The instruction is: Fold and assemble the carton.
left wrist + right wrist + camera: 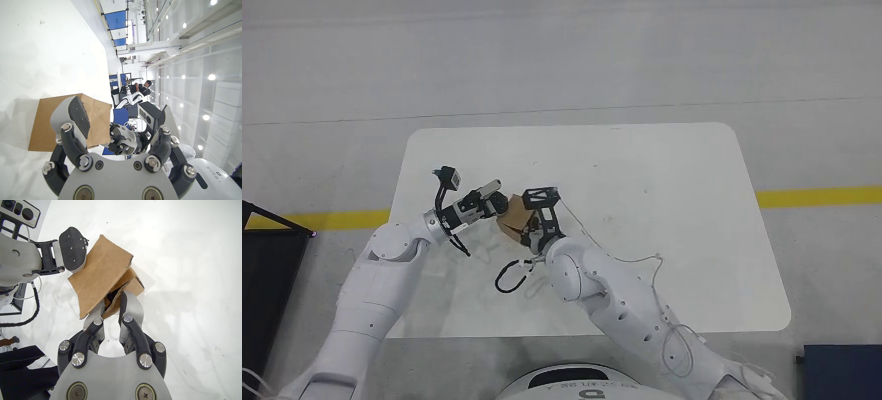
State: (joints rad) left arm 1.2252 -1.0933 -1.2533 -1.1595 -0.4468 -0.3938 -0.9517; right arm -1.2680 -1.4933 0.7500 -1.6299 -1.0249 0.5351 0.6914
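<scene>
The white table [662, 200] has rounded corners and a smooth, faintly scuffed top, and it stands on a pale grey floor [562, 60] crossed by a yellow stripe [822, 196]. From where I stand the carton [512, 220] sits over the left half of the table, about midway back, between the two arms. It is plain brown corrugated cardboard, half-formed: one broad flat panel [102, 264] lies tilted on top with creases running across it, and a smaller box-like part pokes out from under it. Its cut edges are ragged and show the fluting. Where the panels part there is a dark hollow, and I cannot make out anything inside it. Whether its underside rests on the table I cannot tell. The right gripper [113, 301] has its two grey fingers [132, 306] a little apart and closing on a torn cardboard wall at that opening. The left gripper [121, 107] stands with its fingers spread wide and nothing between them. One black, dimpled rubber pad [72, 251] lies against the far edge of the top panel, and the other finger is clear of the cardboard.
</scene>
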